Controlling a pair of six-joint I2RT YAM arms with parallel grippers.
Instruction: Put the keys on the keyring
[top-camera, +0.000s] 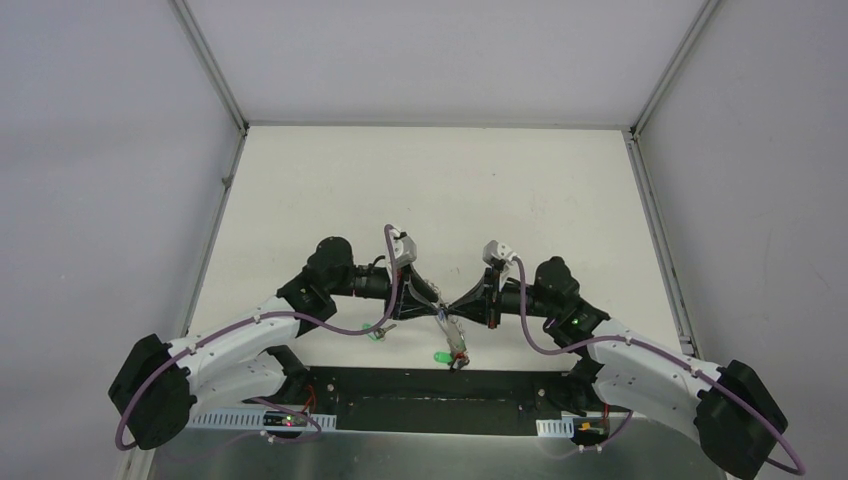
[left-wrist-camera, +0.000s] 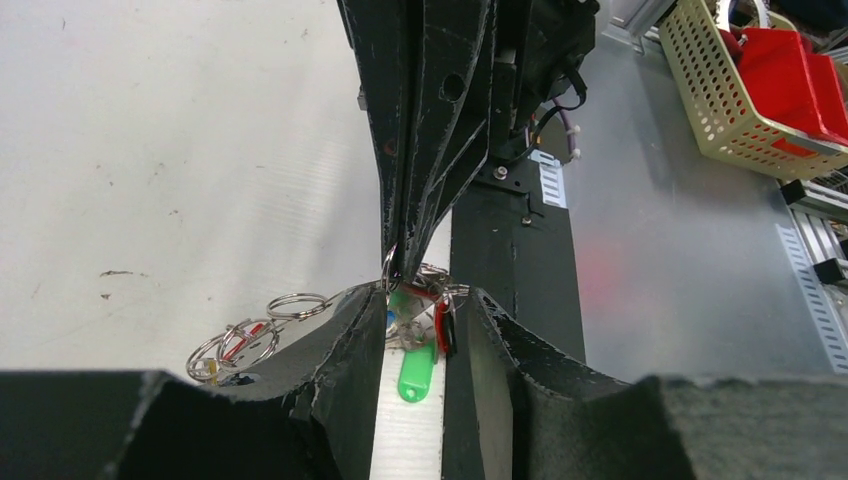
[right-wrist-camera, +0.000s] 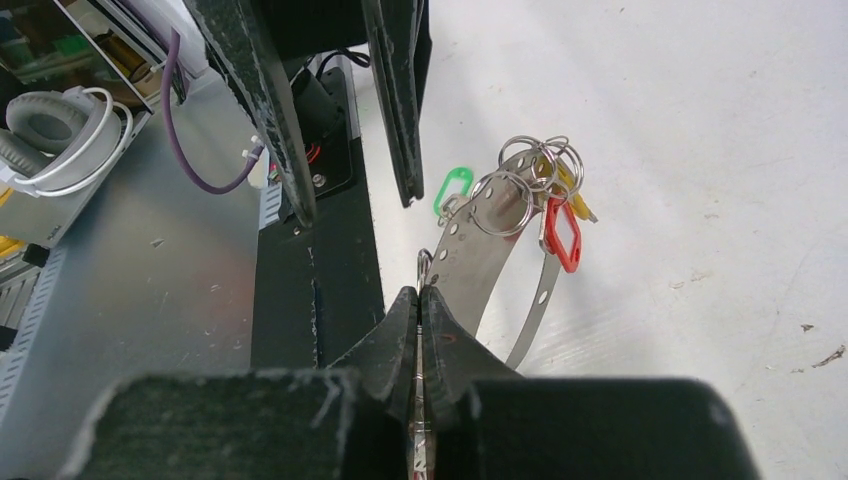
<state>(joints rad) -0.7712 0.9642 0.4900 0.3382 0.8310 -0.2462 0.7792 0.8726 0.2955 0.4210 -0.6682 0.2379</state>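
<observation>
The keyring (right-wrist-camera: 478, 255), a grey metal band loop with holes, hangs above the table with my right gripper (right-wrist-camera: 421, 292) shut on its middle. Small split rings on it carry a red tag (right-wrist-camera: 562, 240), a yellow tag (right-wrist-camera: 577, 203) and the green-tagged key (right-wrist-camera: 455, 188). My left gripper (left-wrist-camera: 427, 300) stands open around this bunch, jaws apart, with the green tag (left-wrist-camera: 417, 372) and a red tag (left-wrist-camera: 441, 326) in the gap. Only a sliver of blue shows there. Both grippers meet tip to tip over the near table (top-camera: 447, 311).
A loose bunch of small rings (left-wrist-camera: 242, 342) with red and yellow bits hangs from the keyring beside my left gripper. The black base plate (top-camera: 440, 405) runs in front of the bunch. A perforated basket (left-wrist-camera: 735, 95) stands off the table.
</observation>
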